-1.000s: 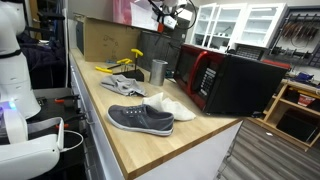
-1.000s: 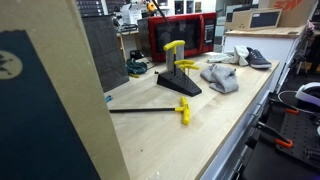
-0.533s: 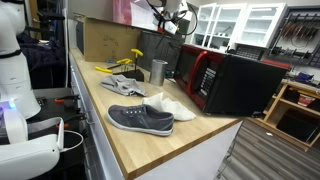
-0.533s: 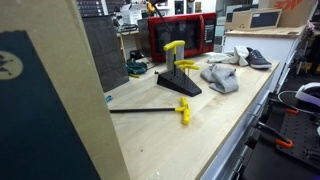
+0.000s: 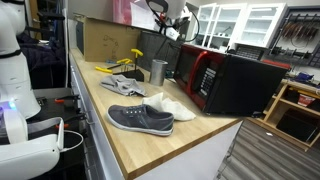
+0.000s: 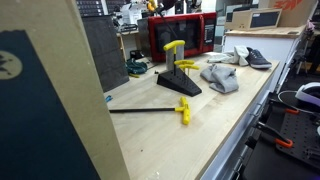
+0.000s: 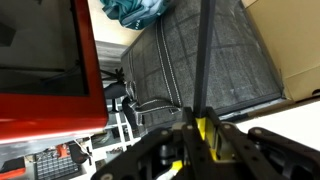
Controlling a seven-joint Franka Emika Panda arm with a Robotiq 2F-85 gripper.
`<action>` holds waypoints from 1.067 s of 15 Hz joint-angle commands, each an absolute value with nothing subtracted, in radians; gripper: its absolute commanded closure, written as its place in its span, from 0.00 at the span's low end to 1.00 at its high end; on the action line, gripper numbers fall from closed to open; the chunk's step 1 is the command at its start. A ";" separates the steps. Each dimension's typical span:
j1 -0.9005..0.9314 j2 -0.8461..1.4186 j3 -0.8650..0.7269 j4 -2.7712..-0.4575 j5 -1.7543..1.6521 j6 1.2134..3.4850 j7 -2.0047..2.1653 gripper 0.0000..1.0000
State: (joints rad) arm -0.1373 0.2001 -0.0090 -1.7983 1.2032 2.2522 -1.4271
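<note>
High up by the red microwave (image 5: 225,80), well clear of the bench (image 5: 130,145), the pincer (image 5: 171,24) hangs pressed together on a yellow-handled tool (image 7: 203,60). In the wrist view the tool's thin black shaft sticks straight out past the fingertips. Beneath the shaft, just beside the microwave, stands a dark grey crate (image 7: 160,60) with a teal cloth (image 7: 135,10) at its far edge. Alongside the microwave's door a metal cup (image 5: 158,71) stands and a grey shoe (image 5: 140,118) lies on the bench.

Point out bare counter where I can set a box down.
Free: the countertop between the yellow-handled tool and its front edge; the corner beyond the grey shoe. Crowded: tool stand, cloth, cup and grey shoe beside the microwave.
</note>
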 commanded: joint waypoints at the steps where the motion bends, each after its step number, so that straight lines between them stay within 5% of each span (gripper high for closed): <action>1: -0.138 0.208 -0.020 -1.812 1.256 2.268 -1.618 0.96; 16: -0.136 0.252 -0.017 -1.746 1.171 2.260 -1.569 0.96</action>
State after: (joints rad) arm -0.1341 0.2487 -0.0183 -1.7765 1.1444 2.2509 -1.4295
